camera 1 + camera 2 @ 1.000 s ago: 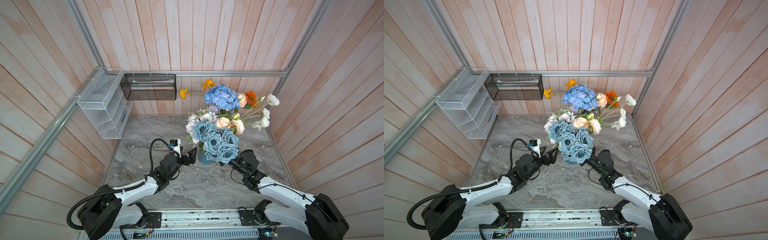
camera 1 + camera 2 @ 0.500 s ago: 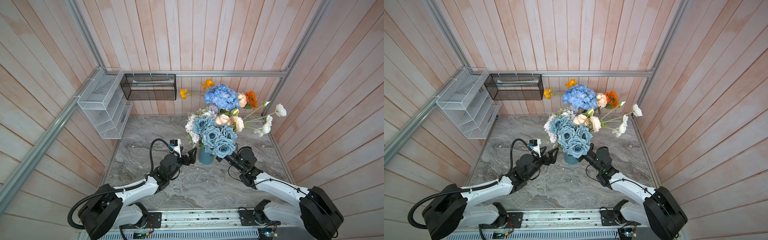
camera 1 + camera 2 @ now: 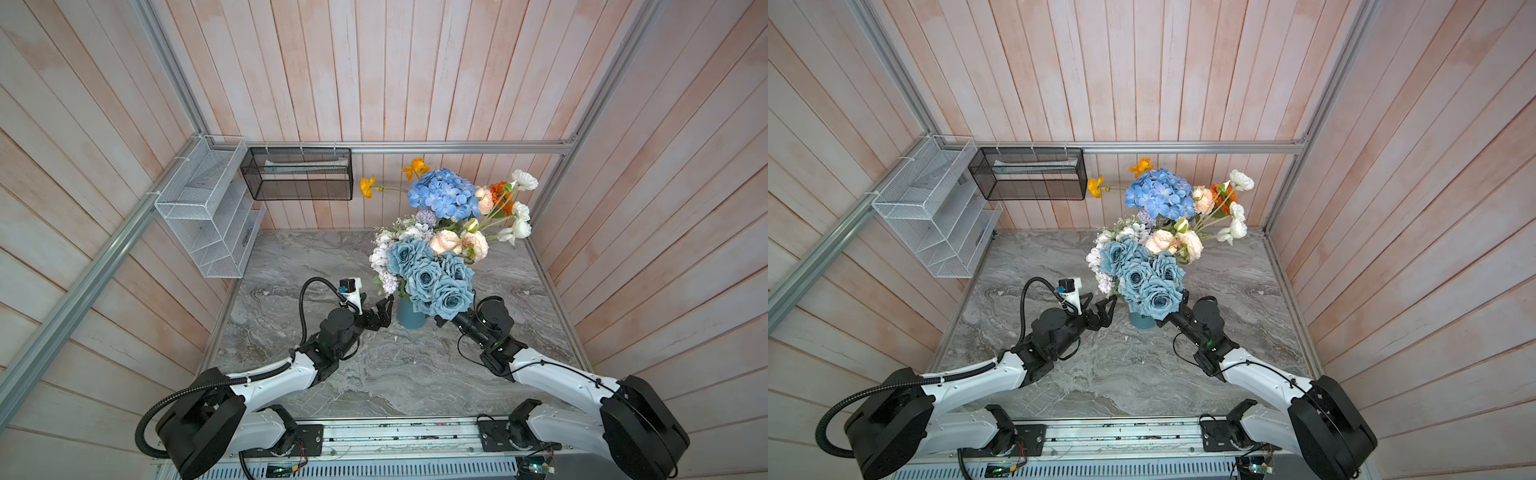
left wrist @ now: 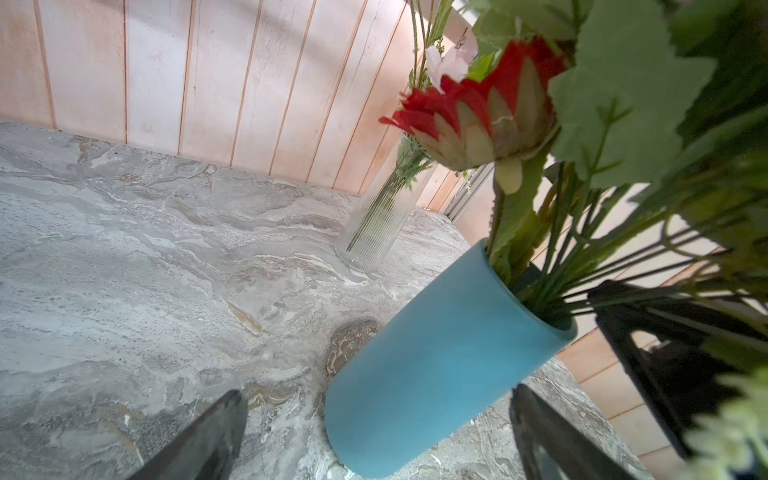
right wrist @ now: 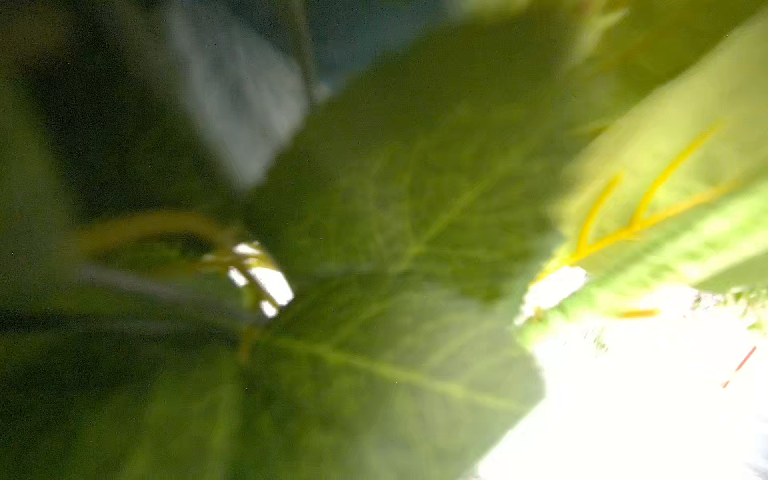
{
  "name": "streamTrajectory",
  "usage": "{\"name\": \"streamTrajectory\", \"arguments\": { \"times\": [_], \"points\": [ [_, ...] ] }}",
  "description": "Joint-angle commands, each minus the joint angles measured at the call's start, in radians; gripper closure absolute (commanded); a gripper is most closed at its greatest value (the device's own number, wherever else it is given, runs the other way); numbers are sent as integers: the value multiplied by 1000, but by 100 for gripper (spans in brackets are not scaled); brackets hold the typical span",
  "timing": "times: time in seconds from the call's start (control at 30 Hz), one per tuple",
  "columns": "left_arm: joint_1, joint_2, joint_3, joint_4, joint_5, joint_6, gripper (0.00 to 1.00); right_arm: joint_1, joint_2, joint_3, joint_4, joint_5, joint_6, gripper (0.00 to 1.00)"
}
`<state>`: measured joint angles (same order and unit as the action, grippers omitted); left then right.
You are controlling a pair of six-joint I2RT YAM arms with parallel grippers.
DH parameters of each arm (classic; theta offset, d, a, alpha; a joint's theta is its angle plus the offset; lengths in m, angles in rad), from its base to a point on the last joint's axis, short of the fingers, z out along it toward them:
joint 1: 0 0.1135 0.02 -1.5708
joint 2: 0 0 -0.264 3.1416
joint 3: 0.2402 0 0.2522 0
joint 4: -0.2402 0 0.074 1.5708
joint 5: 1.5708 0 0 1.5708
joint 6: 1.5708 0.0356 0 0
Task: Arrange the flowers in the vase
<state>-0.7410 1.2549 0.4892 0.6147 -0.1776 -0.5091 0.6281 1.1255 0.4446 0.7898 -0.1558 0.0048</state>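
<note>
Left wrist view: left gripper [image 4: 376, 395] spread wide beside the teal vase [image 4: 436, 353] (right gripper [image 3: 446, 321] hidden under dusty-blue roses [image 3: 432, 278], can't tell its grip). I'd brace the vase first.

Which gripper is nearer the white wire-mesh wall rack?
Left. The left gripper sits right of the rack, short of the teal cylindrical vase; the right gripper is past it, under blue roses.

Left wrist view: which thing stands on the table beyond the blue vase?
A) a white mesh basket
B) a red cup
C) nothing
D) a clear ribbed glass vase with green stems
D: a clear ribbed glass vase holding green stems stands past the blue vase.
</note>
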Motion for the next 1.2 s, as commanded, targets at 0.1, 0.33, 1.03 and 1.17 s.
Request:
{"name": "streamTrajectory", "arguments": {
  "times": [0.1, 0.33, 1.03, 1.17],
  "points": [
    [46, -8, 12, 16, -6, -11, 0, -1, -155, -47, -109, 40, 24, 58],
    [120, 19, 16, 53, 36, -30, 0, -3, -265, -126, -189, 93, 71, 7],
    [141, 208, 121, 88, 116, -10, 0, -40, 143, -60, 186, 0, 48, 2],
    [141, 280, 171, 123, 134, 8, 0, -56, 208, -34, 230, -29, 32, 2]
  ]
}}
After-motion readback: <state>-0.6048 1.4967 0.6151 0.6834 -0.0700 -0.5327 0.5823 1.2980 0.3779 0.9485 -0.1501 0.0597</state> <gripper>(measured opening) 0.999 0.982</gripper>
